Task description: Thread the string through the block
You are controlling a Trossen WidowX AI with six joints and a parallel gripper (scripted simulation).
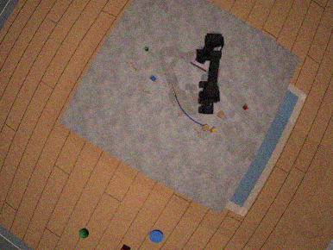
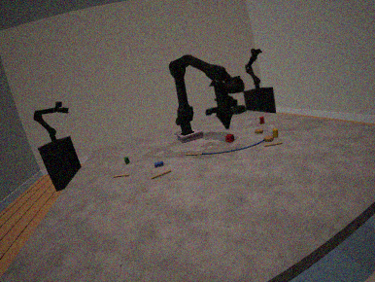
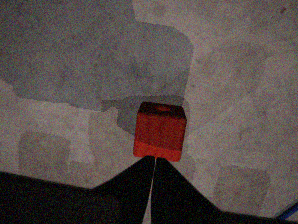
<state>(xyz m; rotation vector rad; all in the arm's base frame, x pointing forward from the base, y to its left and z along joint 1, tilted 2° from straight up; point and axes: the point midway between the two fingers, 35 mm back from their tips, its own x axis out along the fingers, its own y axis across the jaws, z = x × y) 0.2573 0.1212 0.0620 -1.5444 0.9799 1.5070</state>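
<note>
No text, label, brand, number or sign can be read in any view. No lettering can be made out anywhere.

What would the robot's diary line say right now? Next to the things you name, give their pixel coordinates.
gripper (image 2: 227,127) (image 3: 154,165): shut, empty | red block (image 2: 229,138) (image 3: 160,131): on table | string (image 1: 183,111) (image 2: 233,150): not through block

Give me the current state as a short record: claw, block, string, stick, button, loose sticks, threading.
claw: shut, nothing between the fingers
block: red block on the table, just beyond the fingertips in the wrist view
block hole: faint reddish opening in its dark side face
string: blue string, curved on the table
string-end stick: thin wooden stick, lying on the table
button: round wooden button at the string's other end
loose sticks: three
threading: not done
</note>
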